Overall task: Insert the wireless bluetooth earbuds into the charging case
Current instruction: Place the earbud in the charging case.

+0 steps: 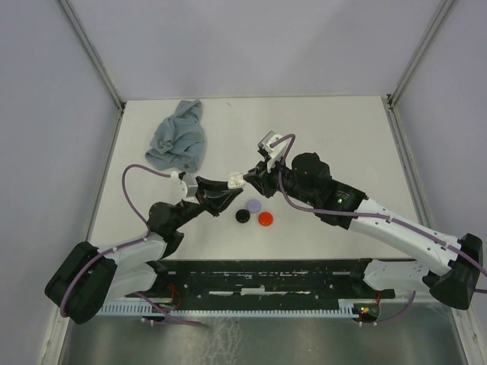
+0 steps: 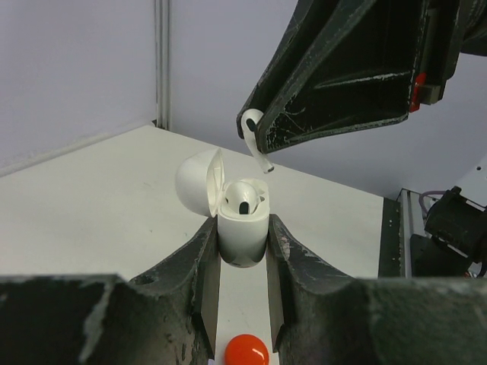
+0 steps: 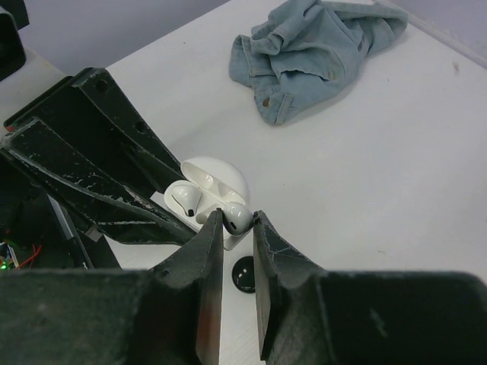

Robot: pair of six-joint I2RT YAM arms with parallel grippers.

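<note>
Left jaws clamped on open white charging case (image 2: 243, 237), lid (image 2: 195, 182) back, one earbud (image 2: 245, 199) already seated; right jaws pinching the second earbud (image 2: 254, 135) just above the case opening, not touching it.

- A robotics lab test cell: plain white table (image 1: 342, 137) boxed in by pale grey wall panels (image 1: 251, 46) on aluminium frame posts (image 1: 90, 49).
- Black mounting rail (image 1: 304, 268) with exposed wiring along the table's near edge; loose purple cables (image 1: 125, 182).
</note>
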